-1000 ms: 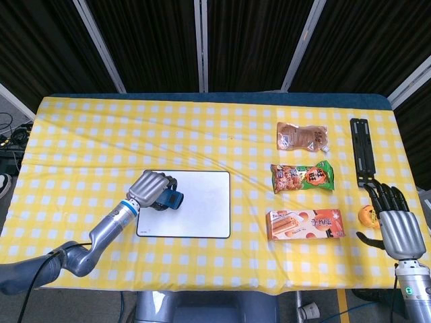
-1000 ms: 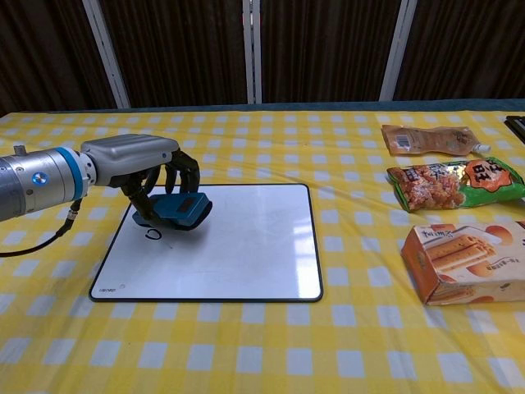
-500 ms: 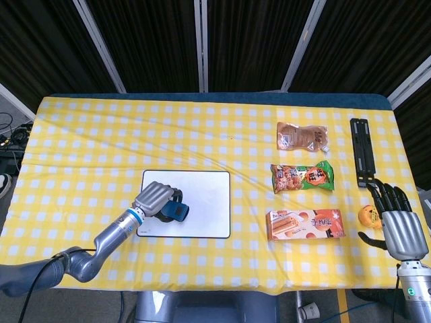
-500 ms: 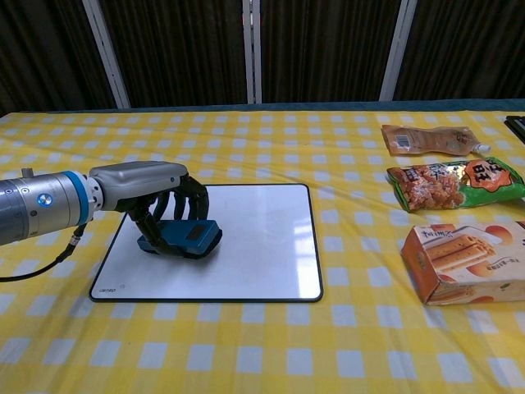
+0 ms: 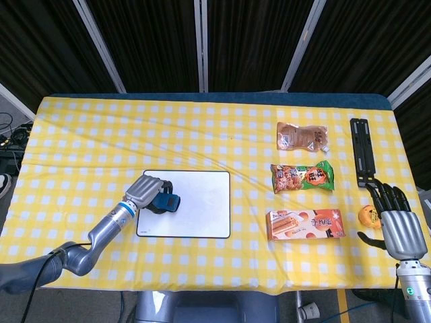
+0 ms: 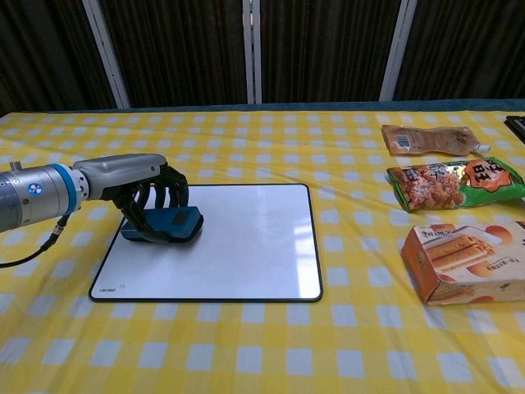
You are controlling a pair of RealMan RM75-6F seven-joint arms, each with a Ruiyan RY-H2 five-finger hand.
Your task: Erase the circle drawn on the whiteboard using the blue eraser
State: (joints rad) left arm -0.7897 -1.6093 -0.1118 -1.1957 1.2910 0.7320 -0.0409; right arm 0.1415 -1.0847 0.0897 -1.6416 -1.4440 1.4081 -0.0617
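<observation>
Two hands show, and only one is busy. On the whiteboard (image 6: 230, 243), the left hand (image 6: 143, 190) has its fingers (image 6: 168, 195) curled down over the blue eraser (image 6: 168, 225), clamped on it and pressing it flat against the board near the left edge. Half a second ago the eraser sat nearer the board's front edge and a little further right; now it has slid back toward the far left part of the board. A second ago a small drawn circle showed on the white just in front of the eraser; in the chest view now no mark shows on the uncovered part of the board, though the patch under the eraser and hand is hidden.

From the head view the left hand (image 5: 146, 190) and blue eraser (image 5: 166, 201) sit at the left side of the whiteboard (image 5: 199, 205), which lies on the yellow checked surface (image 5: 101, 141).

Off at the near right corner, the right hand (image 5: 397, 225) hovers with its fingers apart and holding nothing, in the same place as in the earlier frames, with a small orange object (image 5: 368, 215) just beside it. Three snack packs lie to the right of the board, unmoved: a brown pouch (image 6: 431, 139), a green bag (image 6: 455, 184) and an orange box (image 6: 463, 258).
</observation>
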